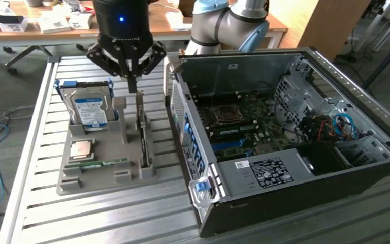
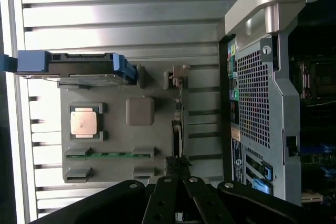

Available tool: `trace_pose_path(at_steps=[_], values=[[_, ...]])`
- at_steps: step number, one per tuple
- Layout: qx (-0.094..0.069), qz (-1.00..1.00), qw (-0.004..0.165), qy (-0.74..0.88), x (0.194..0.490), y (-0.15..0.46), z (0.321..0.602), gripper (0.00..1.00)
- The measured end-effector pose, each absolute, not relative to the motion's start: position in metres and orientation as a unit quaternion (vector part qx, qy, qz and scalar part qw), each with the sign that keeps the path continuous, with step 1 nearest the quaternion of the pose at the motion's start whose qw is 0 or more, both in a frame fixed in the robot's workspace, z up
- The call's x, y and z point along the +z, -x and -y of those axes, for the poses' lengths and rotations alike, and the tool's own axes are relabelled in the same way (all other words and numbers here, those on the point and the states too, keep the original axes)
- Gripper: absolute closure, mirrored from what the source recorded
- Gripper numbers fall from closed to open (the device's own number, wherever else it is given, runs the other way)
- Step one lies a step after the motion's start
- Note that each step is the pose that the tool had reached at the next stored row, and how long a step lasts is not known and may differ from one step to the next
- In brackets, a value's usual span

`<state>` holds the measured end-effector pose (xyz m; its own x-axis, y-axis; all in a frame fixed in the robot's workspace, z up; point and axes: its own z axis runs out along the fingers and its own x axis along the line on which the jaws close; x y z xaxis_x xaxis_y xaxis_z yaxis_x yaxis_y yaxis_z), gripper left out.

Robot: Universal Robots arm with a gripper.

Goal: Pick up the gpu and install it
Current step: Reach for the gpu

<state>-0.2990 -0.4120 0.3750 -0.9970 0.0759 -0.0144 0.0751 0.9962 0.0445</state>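
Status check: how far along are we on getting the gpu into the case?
Done: nothing is installed yet. The gpu stands on edge in its slot of the gray holder. In hand: the gripper hangs right over one end of the card; a grasp is not confirmed. Left: the whole lift, and seating the card inside the open case.

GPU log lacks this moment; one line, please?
claw over thin flat dark gpu card | card on edge in grey plastic holder | not installed

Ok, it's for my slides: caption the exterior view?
Black gripper poised over thin flat GPU card standing on edge in grey plastic holder, beside open black computer case.
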Motion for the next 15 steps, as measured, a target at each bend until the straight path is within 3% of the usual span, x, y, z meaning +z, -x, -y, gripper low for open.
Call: trace_pose_path(at_steps=[15], values=[[0.022,-0.999,0.008,-0.038,0.3749,0.299,0.4164,0.89]])
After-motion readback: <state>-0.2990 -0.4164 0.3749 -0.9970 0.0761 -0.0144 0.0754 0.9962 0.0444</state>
